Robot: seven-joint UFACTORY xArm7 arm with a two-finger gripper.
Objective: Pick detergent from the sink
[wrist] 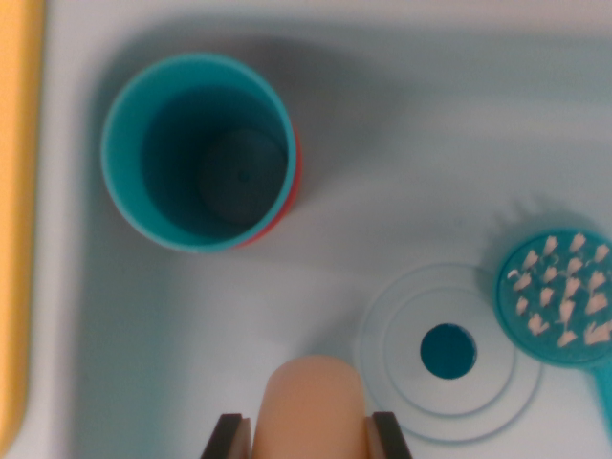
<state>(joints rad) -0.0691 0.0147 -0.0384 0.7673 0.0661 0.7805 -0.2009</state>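
The detergent [314, 402] is a peach-coloured, round-topped bottle at the bottom centre of the wrist view, seen from above against the white sink [402, 115]. My gripper [311, 438] holds it: the two dark fingertips [230, 437] sit tight against its left and right sides. The bottle's lower part is hidden below the frame edge, and whether it rests on the sink floor cannot be told.
A teal cup [199, 151] with a red base stands upright at the upper left of the basin. The round drain [448, 351] lies just right of the bottle. A teal brush [559, 296] with pink bristles lies at the right edge. A yellow strip [14, 220] borders the sink's left rim.
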